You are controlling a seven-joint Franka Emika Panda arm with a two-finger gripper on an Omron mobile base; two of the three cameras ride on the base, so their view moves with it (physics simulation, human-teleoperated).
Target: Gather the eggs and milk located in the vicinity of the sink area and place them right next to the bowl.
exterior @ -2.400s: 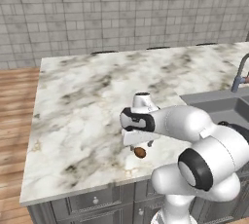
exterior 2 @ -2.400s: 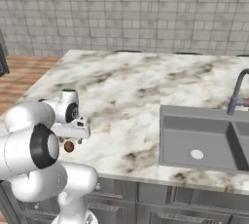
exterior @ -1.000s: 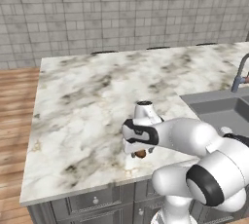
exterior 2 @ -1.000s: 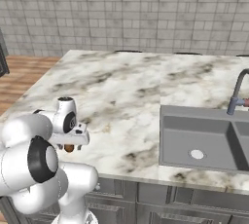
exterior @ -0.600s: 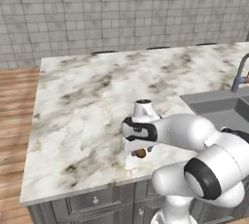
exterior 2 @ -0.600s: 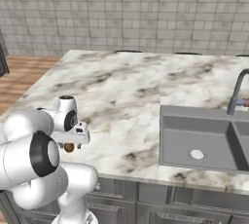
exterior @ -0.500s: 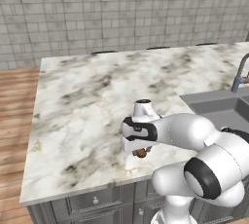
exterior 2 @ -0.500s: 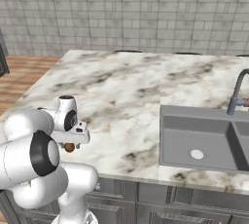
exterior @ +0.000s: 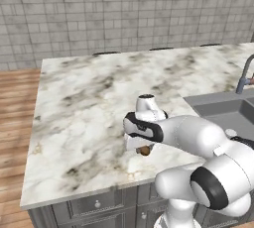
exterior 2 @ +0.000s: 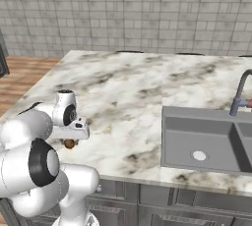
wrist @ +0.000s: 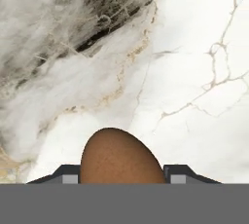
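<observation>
The small brown egg [wrist: 121, 157] sits between my gripper's two dark fingertips [wrist: 68, 175], which close on its sides. My gripper [exterior: 143, 147] points straight down over the marble counter [exterior: 89, 108] near its front edge, with the egg [exterior: 144, 150] showing just under the white hand. From the right base view the egg [exterior 2: 69, 144] hangs below the gripper [exterior 2: 70, 140], close to the countertop. The grey sink [exterior 2: 206, 141] lies well to the right, with its curved faucet [exterior 2: 239, 95]. The milk and the bowl are out of view.
The counter's front edge [exterior: 99, 192] runs just below the gripper, and its left edge [exterior: 37, 123] borders a wooden floor. My own white arm [exterior: 198, 138] arcs between the gripper and the sink [exterior: 223, 113]. A tiled wall stands behind.
The egg has been gripped and lifted off the counter. The hand has shifted only slightly over the counter's front part, while the arm's elbow has swung a little.
</observation>
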